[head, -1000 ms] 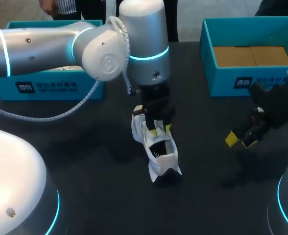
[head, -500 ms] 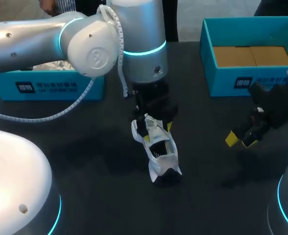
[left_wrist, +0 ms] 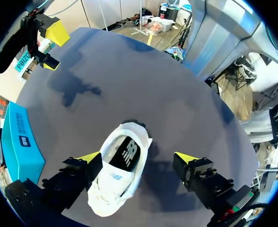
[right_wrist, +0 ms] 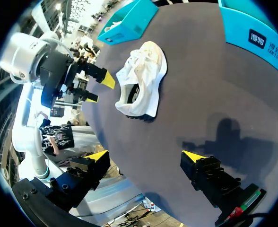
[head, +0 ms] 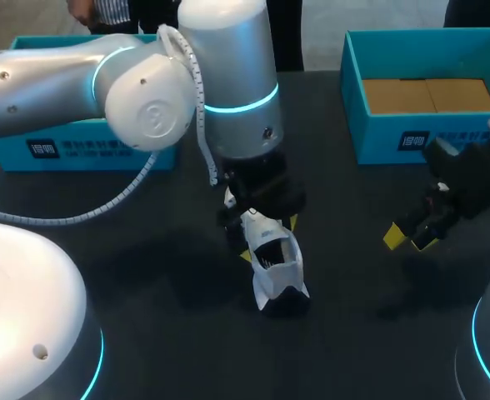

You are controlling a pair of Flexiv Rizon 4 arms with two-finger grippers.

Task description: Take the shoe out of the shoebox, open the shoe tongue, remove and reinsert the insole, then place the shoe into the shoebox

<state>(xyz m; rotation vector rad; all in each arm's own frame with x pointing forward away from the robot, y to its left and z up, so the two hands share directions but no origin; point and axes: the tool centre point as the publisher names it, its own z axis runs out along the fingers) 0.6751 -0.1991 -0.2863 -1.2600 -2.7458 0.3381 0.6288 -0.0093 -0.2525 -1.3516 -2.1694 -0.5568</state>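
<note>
**Ben:** Where is the white cloth shoe (head: 277, 268)?

**Mia:** It lies on the dark tabletop (head: 145, 275), out of both boxes. From up high, the big silver left arm (head: 228, 75) hides its back end.

**Ben:** And the left pincer (head: 268, 237)?

**Mia:** From up high I only see two yellow tips by the shoe. The camera on that wrist shows more. The pincer is spread wide and the shoe lies between its fingers. It is close to one finger (left_wrist: 84, 165) and apart from the other. That view also looks down into the shoe's dark inside.

**Ben:** Does that finger touch the shoe?

**Mia:** I cannot tell.

**Ben:** And the right pincer (head: 409, 239)?

**Mia:** It hangs off to the side, near the open blue-green box with the brown floor (head: 395, 137). Its own camera shows it wide, holding nothing, with the shoe well ahead of it.

**Ben:** What about the other blue-green box (head: 78, 150)?

**Mia:** The arm covers most of it. I cannot make out what is inside.
</note>
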